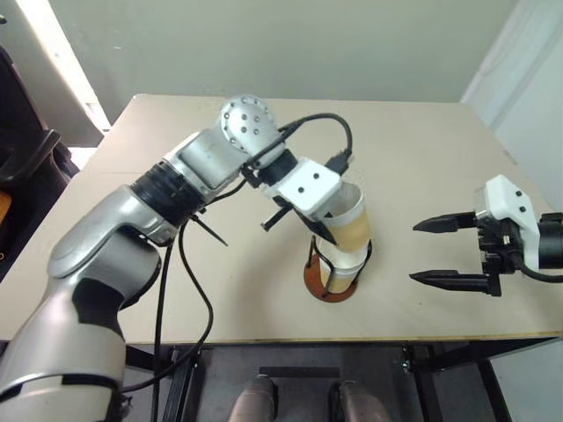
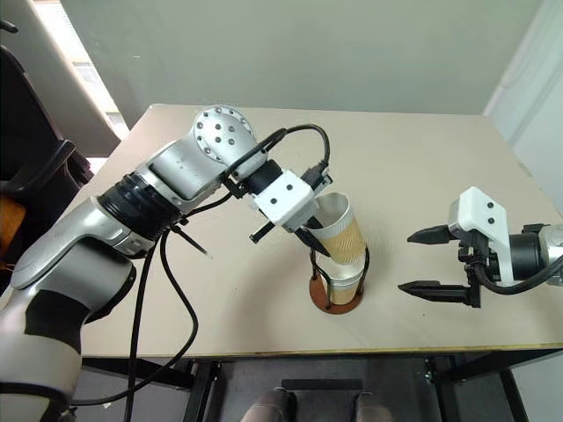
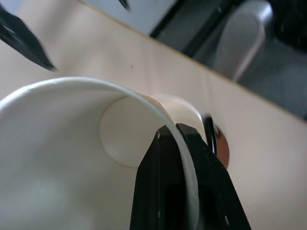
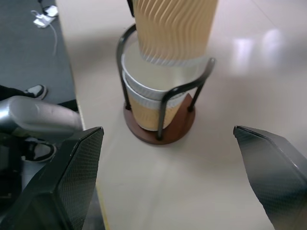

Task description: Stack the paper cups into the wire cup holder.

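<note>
Left fingers [image 3: 182,182] pinching third paper cup [image 2: 339,230] rim, tilted above two nested cups [image 4: 152,98] in wire cup holder [image 4: 160,132]. Needs straightening, lowering centred between loops. Right fingers [image 1: 440,252] spread, beside holder.

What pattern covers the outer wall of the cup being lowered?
Wavy tan ribs on the held cup, clearest in the right wrist view.

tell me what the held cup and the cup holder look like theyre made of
Held cup: paper, it seems; matte tan wall with wavy ribs, plain white inside, thin rolled rim.
Wire cup holder: thin dark loops that look like coated metal wire, on a reddish-brown disc, maybe wood or plastic.
</note>
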You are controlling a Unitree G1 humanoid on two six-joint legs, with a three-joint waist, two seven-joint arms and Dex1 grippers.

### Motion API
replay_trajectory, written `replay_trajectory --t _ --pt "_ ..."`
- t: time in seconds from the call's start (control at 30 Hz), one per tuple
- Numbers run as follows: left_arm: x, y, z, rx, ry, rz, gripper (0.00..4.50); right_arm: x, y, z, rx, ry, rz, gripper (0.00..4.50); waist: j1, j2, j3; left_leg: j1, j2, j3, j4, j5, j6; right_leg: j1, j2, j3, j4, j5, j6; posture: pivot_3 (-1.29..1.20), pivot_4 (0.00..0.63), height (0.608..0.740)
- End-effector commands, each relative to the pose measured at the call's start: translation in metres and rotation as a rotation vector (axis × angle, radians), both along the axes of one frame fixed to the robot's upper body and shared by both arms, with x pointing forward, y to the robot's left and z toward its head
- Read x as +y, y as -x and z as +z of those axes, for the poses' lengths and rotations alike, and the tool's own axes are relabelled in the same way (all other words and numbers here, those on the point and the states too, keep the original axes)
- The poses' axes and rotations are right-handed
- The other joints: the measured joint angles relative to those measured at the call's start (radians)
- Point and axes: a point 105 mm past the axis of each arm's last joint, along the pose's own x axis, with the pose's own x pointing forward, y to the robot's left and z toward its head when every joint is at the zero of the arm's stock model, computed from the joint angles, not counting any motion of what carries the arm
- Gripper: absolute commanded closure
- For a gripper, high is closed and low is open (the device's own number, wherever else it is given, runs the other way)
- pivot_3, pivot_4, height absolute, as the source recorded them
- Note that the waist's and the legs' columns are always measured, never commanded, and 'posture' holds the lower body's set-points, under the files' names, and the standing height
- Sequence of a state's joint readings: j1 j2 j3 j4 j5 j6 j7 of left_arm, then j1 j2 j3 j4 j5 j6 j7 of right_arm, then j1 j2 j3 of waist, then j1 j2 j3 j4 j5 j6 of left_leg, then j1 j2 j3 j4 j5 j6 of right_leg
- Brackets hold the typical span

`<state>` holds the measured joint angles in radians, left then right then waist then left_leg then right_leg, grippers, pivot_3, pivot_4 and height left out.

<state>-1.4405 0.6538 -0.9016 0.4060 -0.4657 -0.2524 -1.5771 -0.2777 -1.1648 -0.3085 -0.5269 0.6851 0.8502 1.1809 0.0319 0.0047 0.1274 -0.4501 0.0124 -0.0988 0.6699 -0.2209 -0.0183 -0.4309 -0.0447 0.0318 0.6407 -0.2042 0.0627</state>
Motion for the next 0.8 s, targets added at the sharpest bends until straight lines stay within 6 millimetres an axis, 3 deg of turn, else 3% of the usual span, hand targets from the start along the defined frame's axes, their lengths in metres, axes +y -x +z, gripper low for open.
replay_trajectory --t 0.03,0.4,0.53,0.8 --pt "-0.001 0.005 0.012 -0.066 -0.031 -0.079 4.46 0.0 0.007 0.014 -0.063 0.022 -0.007 0.0 0.002 0.0 0.0 -0.001 0.0 0.0 0.0 0.0 0.0 0.0 0.0 0.0 0.0 0.0 0.0 0.0 0.15 0.74" --pt "-0.012 0.009 0.015 -0.07 -0.047 -0.146 4.46 -0.004 0.007 0.006 -0.062 0.041 -0.041 0.0 0.014 0.0 0.0 -0.003 -0.001 0.001 0.004 -0.005 0.006 0.0 0.0 0.0 -0.002 0.001 0.003 0.0 0.15 0.74" --pt "-0.011 0.009 0.014 -0.079 -0.07 -0.149 3.58 -0.004 0.007 0.007 -0.066 0.043 -0.043 0.0 0.014 0.0 0.0 -0.003 -0.001 0.001 0.005 -0.005 0.006 0.0 0.0 0.0 -0.001 0.001 0.003 0.0 0.15 0.74" --pt "-0.013 0.006 0.017 -0.108 -0.062 -0.155 0.82 -0.005 0.005 0.007 -0.074 0.043 -0.046 0.0 0.014 0.0 0.0 -0.003 -0.001 0.001 0.009 -0.005 0.007 0.0 0.0 0.0 0.0 0.001 0.004 0.0 0.15 0.74"
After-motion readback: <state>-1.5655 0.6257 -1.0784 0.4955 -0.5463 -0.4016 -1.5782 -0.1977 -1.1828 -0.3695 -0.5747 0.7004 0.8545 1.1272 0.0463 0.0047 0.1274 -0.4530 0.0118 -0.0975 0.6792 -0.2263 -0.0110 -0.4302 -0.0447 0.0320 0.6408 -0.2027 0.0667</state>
